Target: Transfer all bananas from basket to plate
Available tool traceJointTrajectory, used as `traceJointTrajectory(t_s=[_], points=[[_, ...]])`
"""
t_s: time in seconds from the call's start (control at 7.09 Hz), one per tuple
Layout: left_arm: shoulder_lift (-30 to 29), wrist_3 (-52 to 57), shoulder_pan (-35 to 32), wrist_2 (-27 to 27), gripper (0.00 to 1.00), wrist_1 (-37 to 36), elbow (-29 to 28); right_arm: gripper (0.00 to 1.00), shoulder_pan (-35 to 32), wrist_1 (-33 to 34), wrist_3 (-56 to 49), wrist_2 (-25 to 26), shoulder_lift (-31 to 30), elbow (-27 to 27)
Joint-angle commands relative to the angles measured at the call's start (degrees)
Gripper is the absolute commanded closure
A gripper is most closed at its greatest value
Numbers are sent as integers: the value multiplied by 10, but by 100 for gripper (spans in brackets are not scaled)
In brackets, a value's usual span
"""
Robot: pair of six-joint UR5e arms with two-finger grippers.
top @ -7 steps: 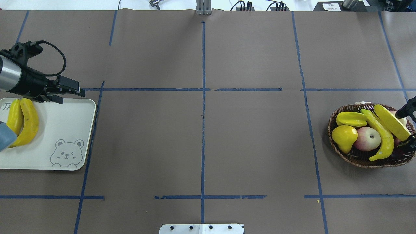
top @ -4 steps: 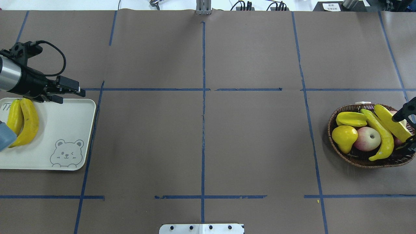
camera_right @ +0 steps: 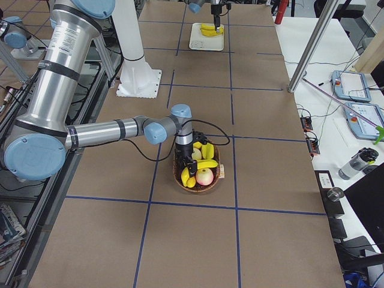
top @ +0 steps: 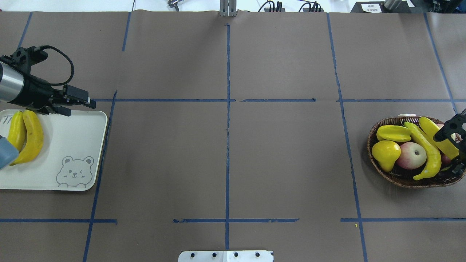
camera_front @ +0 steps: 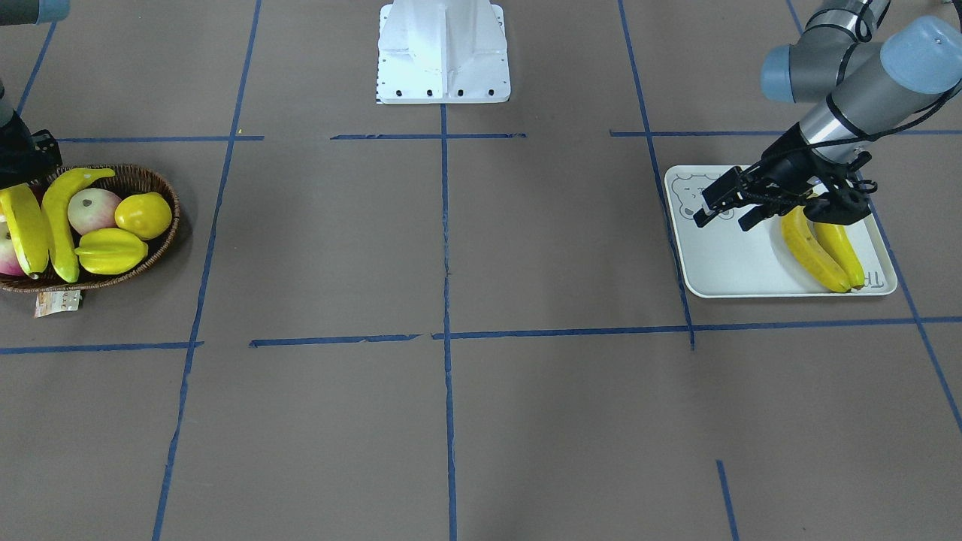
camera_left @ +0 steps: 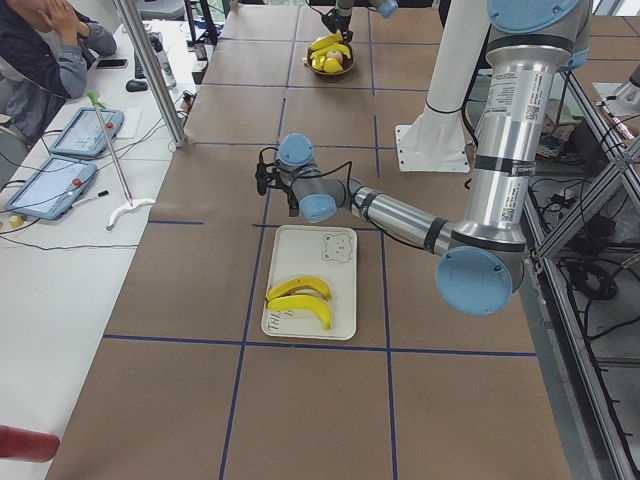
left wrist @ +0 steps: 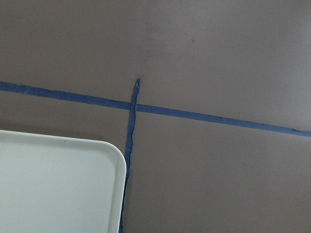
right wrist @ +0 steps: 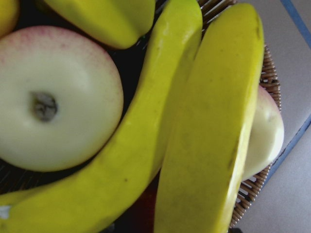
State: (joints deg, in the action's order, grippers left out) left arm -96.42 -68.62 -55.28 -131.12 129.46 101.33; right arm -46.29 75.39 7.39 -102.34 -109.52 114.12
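Over the robot's shoulders, we saw the right gripper (top: 453, 149) lowered into the basket (top: 407, 183). Its fingers (top: 447, 131) were set wide and straddled the outer banana (top: 435, 133), which lay between them. The inner banana (top: 426, 153) lay just beside it, outside the fingers and against a pinkish apple (top: 411, 154). At the other end the left gripper (top: 81, 108) hung by a far corner of the plate (top: 72, 145), its fingers parted on nothing. Two bananas (top: 31, 140) lay side by side on the plate, clear of those fingers. From across the table (camera_front: 526, 413) the right gripper showed only as a dark block at the frame's edge above the basket, so we could not read its fingers there; the left gripper's fingers again stood apart. From the left end the two bananas lay together on the plate, apart from the near gripper. From the right end the near gripper pointed down into the basket among the fruit. Through the left wrist camera we saw only the plate's rounded corner and blue tape (left wrist: 204, 116). Through the right wrist camera the outer banana lay to the right in the frame, touching the inner banana, with the fingers outside the picture.
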Motion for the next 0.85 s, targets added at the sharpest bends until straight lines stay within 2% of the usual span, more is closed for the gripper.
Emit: traceJointTrajectory(t_s=[0.0,0.42,0.71], points=[[0,0,0,0,0,0,0,46,0,2,-29,-1,-1,0],[0,0,0,0,0,0,0,90,-34,12,-66,-11,4,5],[-1,0,0,0,0,0,0,95,-77,13,-68,-49,1,32]])
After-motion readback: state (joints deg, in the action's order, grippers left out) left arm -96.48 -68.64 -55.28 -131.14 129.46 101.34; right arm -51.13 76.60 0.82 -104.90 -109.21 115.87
